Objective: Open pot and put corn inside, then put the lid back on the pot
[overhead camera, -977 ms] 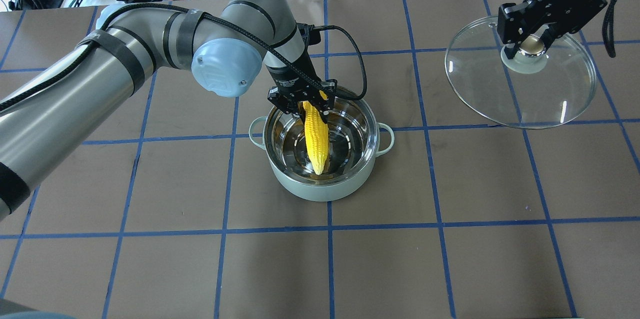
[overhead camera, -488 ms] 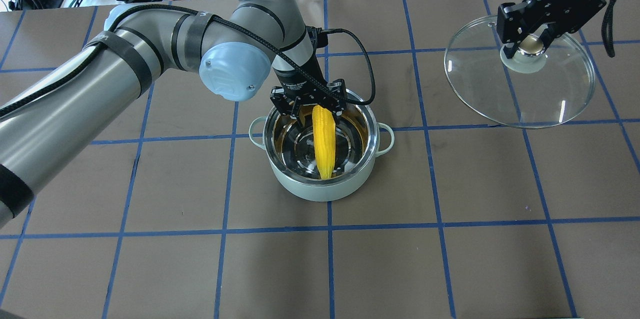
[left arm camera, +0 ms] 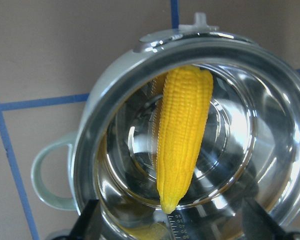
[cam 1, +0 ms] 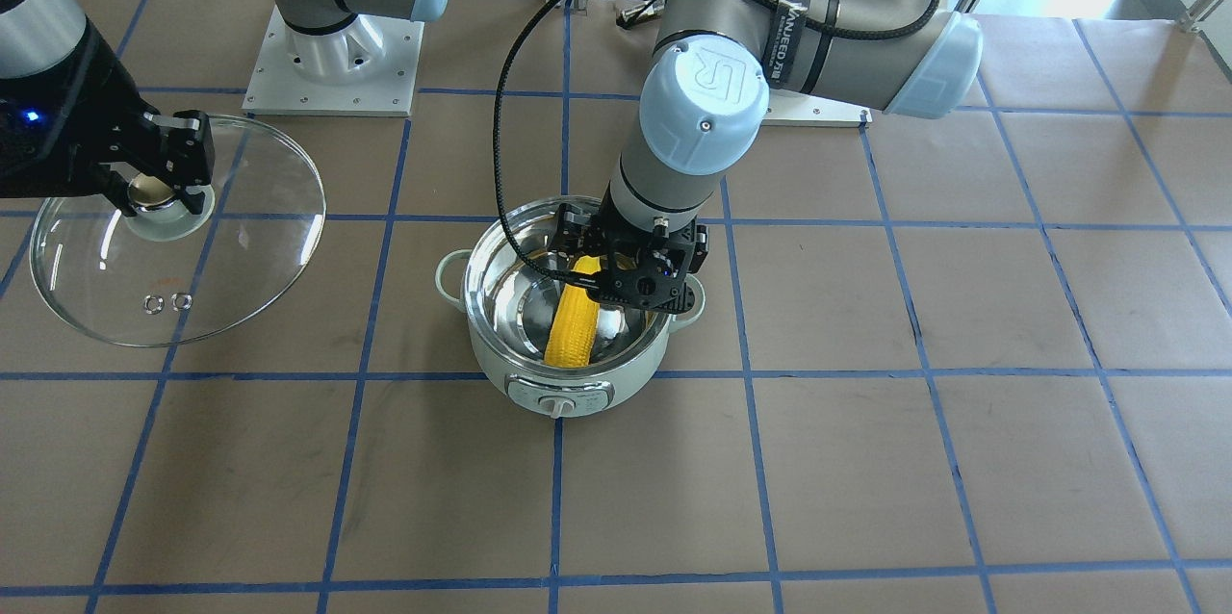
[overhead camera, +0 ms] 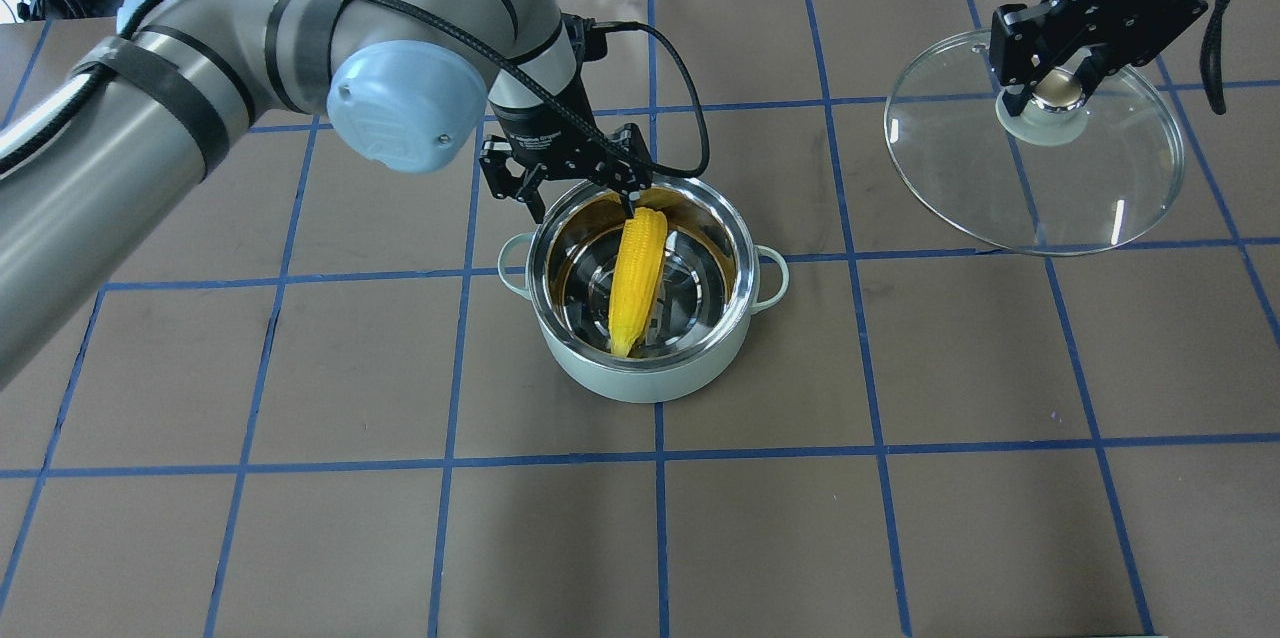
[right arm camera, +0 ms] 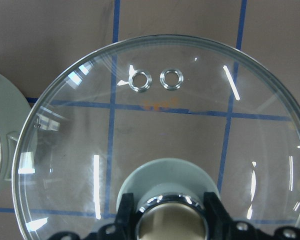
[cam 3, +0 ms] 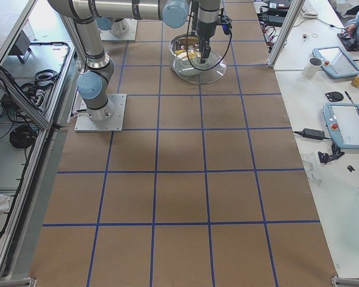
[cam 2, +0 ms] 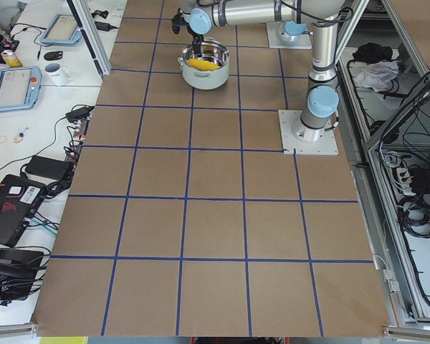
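- The corn (overhead camera: pixel 637 278) lies inside the mint-green pot (overhead camera: pixel 650 385) — thick end up by the 12 o'clock wall, tip toward 6.
- The left gripper (overhead camera: pixel 583 203) hovers over that 12 o'clock rim, jaws spread wide, gripping nothing.
- The right gripper (overhead camera: pixel 1052 83) pinches the glass lid (overhead camera: pixel 1100 188) by its knob — out at the pot's 2 o'clock, well apart.

Left pincer (overhead camera: pixel 583 201) opened, backed off; corn (overhead camera: pixel 637 278) lies loose in pot (overhead camera: pixel 640 383).
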Controlling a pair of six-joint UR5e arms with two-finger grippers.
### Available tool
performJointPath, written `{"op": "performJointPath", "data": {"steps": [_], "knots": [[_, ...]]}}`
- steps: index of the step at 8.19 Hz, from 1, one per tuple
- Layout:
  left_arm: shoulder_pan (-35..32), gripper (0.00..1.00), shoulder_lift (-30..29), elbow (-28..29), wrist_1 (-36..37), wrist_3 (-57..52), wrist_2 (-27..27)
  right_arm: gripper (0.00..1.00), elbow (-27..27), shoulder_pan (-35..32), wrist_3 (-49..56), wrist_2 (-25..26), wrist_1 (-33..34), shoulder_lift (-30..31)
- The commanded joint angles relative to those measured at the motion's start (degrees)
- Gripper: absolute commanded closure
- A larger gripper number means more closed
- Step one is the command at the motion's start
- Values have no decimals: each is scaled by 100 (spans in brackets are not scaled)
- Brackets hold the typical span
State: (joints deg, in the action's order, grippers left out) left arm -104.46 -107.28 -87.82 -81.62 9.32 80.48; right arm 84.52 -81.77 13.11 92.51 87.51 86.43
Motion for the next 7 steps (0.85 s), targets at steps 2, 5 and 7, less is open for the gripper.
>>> {"op": "performJointPath", "data": {"steps": [2, 5, 7], "knots": [[863, 0, 417, 81, -161, -795, 554, 100, -172, -93, -508, -301, 12, -82], [1681, 0, 804, 195, -547, -1474, 1036, 100, -287, -1460, -2149, -355, 292, -362], [1806, 0, 954, 204, -583, -1599, 1180, 100, -278, -2304, -2770, -550, 546, -556]]}}
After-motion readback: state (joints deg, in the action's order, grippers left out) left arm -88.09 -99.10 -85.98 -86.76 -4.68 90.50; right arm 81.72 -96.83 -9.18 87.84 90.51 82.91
